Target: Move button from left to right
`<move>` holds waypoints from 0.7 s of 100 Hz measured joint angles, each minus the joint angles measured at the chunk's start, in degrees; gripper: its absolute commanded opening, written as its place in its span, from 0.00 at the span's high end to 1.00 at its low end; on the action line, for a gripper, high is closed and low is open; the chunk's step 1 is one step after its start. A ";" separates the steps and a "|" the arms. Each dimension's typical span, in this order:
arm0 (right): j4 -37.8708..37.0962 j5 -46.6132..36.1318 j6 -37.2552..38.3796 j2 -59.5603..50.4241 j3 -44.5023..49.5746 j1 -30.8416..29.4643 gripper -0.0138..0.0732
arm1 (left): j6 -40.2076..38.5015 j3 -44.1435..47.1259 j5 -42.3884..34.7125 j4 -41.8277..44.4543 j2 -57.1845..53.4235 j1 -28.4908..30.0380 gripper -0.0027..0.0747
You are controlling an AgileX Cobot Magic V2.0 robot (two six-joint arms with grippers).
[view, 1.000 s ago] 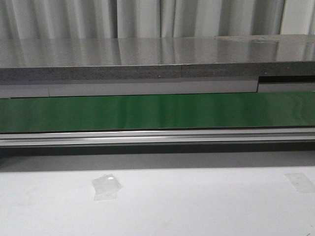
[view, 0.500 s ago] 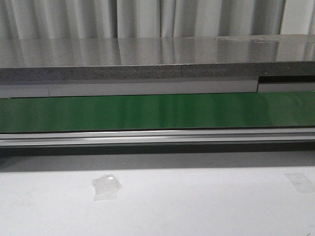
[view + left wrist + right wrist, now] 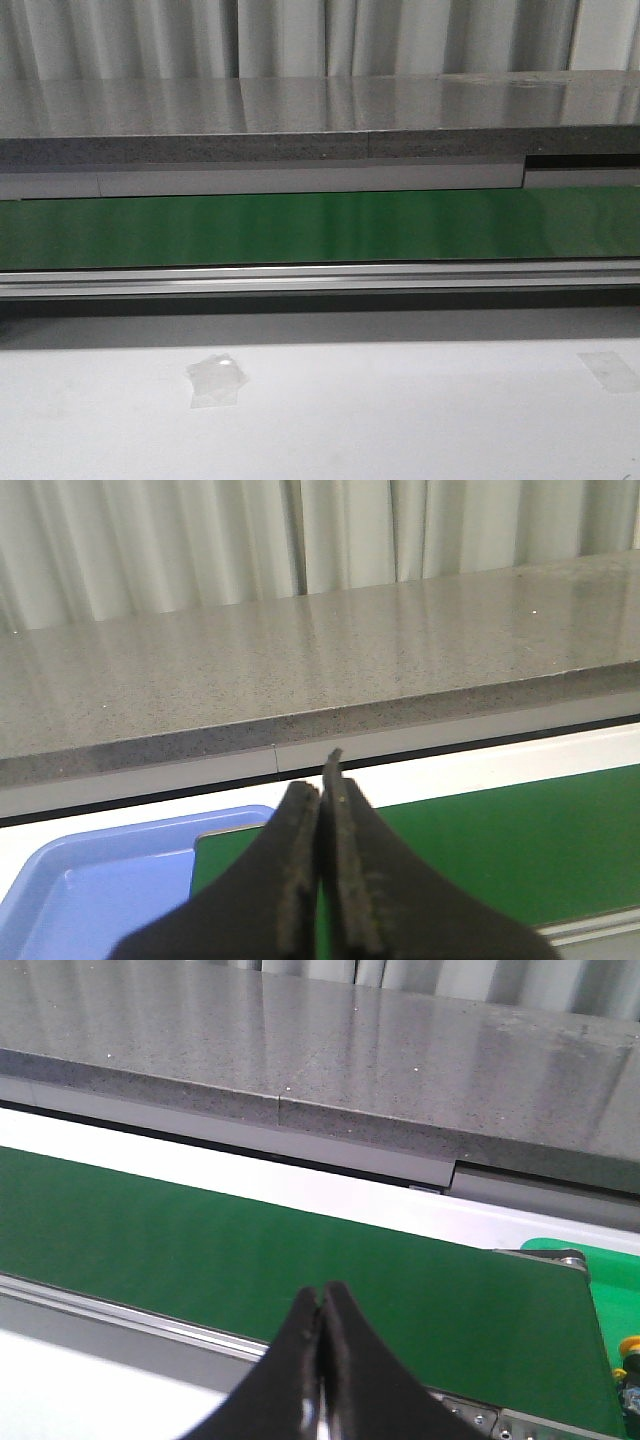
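Note:
A button's yellow cap, with a dark bluish part under it, shows at the very edge of the right wrist view, just past the end of the green belt. The rest of the button is cut off. No button shows in the front view or the left wrist view. My left gripper is shut and empty, held over the belt's other end beside a blue tray. My right gripper is shut and empty, above the near rail of the belt. Neither gripper shows in the front view.
The green belt runs across the front view, with a metal rail along its near side and a grey stone ledge behind. A green tray corner lies past the belt's right end. Two patches of tape lie on the white table.

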 measured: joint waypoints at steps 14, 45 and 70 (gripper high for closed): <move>-1.11 -0.40 1.71 -0.52 1.19 0.00 0.92 | 0.00 0.00 0.00 0.00 0.00 0.00 0.99; -15.47 -6.17 22.13 -10.93 11.14 0.00 0.92 | 0.00 0.00 0.00 0.00 0.00 0.00 0.99; -16.75 -8.88 24.08 -21.65 19.21 0.00 0.92 | 0.00 0.00 0.00 0.00 0.00 0.00 0.99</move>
